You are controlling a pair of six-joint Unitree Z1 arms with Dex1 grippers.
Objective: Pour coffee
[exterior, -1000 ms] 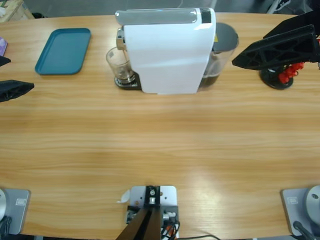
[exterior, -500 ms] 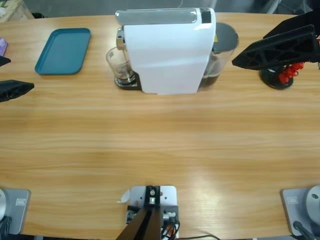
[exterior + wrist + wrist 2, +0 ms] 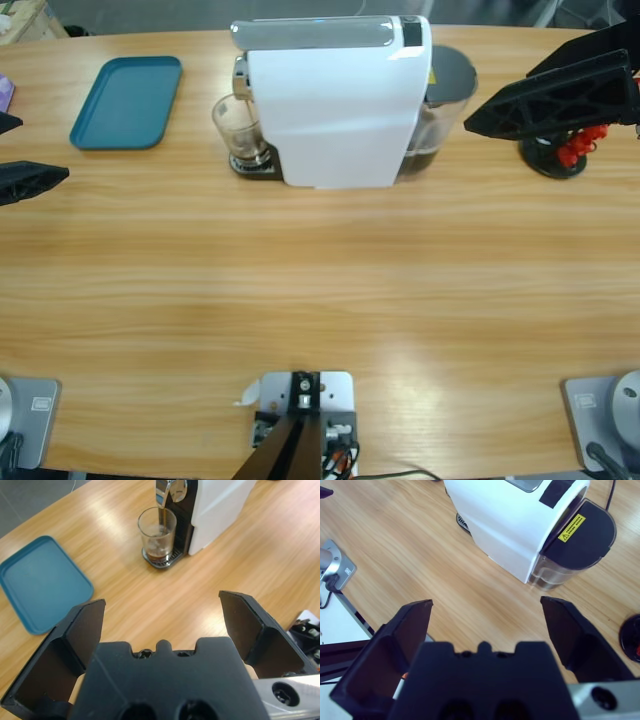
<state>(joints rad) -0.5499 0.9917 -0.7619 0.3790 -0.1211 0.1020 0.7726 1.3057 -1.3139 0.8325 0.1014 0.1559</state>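
A white coffee machine [image 3: 335,105] stands at the table's far middle. Under its spout, on the drip grid, is a small clear glass [image 3: 238,128] [image 3: 157,532]. In the left wrist view a thin dark stream of coffee [image 3: 161,520] runs from the spout into the glass, with a shallow dark layer at the bottom. My left gripper [image 3: 40,150] [image 3: 162,602] hangs open at the table's left edge, well away from the glass and facing it. Beside the machine's smoky tank [image 3: 445,100] [image 3: 575,545], my right gripper [image 3: 497,98] [image 3: 485,605] is open, holding nothing.
A teal tray [image 3: 127,102] [image 3: 42,582] lies flat at the far left, left of the glass. A black stand with small red capsules [image 3: 570,150] sits at the far right, partly under the right gripper. Bare wooden tabletop [image 3: 320,300] fills the near half.
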